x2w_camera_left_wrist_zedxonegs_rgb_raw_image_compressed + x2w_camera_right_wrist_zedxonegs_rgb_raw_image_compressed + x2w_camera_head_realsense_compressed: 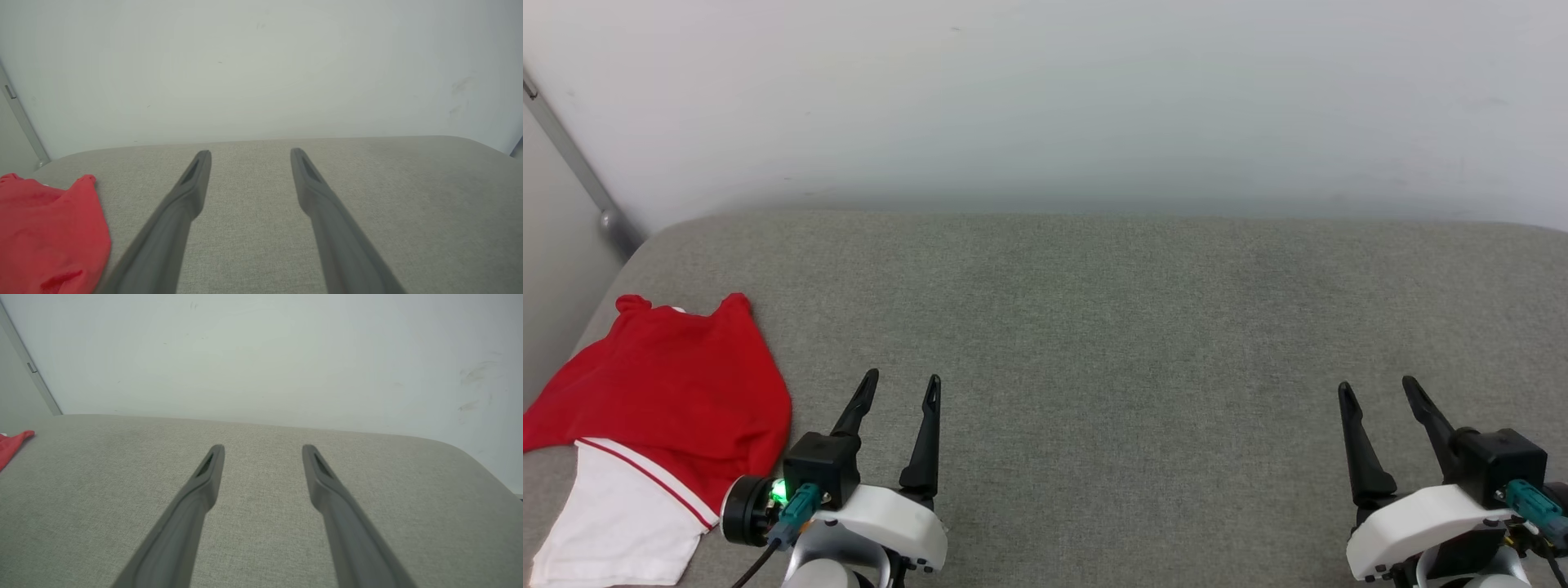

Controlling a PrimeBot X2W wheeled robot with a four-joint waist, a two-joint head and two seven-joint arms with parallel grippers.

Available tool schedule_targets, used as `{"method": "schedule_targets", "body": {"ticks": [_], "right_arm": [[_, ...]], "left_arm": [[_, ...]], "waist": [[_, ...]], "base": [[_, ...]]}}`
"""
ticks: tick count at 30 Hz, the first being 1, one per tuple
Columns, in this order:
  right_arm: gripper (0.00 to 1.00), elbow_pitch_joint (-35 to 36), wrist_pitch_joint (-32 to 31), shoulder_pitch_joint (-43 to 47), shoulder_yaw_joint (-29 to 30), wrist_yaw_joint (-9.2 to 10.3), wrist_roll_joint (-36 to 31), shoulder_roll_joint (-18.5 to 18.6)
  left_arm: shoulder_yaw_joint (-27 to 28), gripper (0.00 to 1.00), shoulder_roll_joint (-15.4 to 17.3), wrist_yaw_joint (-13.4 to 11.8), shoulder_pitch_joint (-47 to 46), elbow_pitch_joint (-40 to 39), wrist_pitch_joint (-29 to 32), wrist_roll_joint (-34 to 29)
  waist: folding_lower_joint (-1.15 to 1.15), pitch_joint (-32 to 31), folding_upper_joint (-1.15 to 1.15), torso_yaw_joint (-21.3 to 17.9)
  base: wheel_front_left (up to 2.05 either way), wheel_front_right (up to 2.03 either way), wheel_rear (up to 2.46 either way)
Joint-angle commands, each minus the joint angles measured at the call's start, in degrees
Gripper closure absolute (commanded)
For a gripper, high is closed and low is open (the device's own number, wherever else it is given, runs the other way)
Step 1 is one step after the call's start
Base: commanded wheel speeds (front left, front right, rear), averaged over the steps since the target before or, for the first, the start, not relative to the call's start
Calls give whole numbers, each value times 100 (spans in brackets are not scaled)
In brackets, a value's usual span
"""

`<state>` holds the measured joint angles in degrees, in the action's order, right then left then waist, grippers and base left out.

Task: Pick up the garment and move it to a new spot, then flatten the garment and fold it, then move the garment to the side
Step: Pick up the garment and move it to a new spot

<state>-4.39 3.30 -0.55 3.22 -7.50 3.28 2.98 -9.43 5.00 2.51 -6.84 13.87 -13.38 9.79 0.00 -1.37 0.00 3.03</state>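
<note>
The garment (670, 384) lies at the far left of the grey padded surface (1094, 327), near its left edge and just beside the left claw (903, 377). It is a red shirt, loosely bunched rather than flat. Two small red peaks stand at its far end with a sliver of white between them. A white sleeve spreads out at the near end, bordered by a thin red-and-white stripe where it meets the red cloth. Whether the front or the back faces up cannot be told.

The picture's left and bottom edges cut off part of the red body and the sleeve. In the left wrist view the garment (49, 228) shows as a red mass at the lower left, its near part cut by the frame. In the right wrist view it (12, 445) is a mere red tip at the left edge.

Both claws hang over bare fabric with their fingers spread apart and nothing between them, the right claw (1376, 384) well apart from the shirt. Behind the surface rises a pale wall (1045, 98) (a grey strip (572, 155) slants down its left side).
</note>
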Motion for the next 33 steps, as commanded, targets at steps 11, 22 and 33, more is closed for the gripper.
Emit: {"method": "schedule_targets", "body": {"ticks": [11, 22, 33], "right_arm": [[0, 3, 128, 92, 44, 2, -443, -15], [0, 23, 143, 81, -73, 2, -455, -17], [0, 43, 203, -70, -358, 3, -294, -13]], "left_arm": [[54, 0, -67, 27, -83, 202, -155, -254], [245, 0, -124, -86, -135, 327, -183, -177], [678, 0, -76, -164, -55, 422, -184, -20]], "waist": [[0, -26, 0, 64], [0, -46, 0, 740], [0, 1, 0, 1822]], "base": [[0, 0, 0], [0, 0, 0], [0, 0, 0]]}}
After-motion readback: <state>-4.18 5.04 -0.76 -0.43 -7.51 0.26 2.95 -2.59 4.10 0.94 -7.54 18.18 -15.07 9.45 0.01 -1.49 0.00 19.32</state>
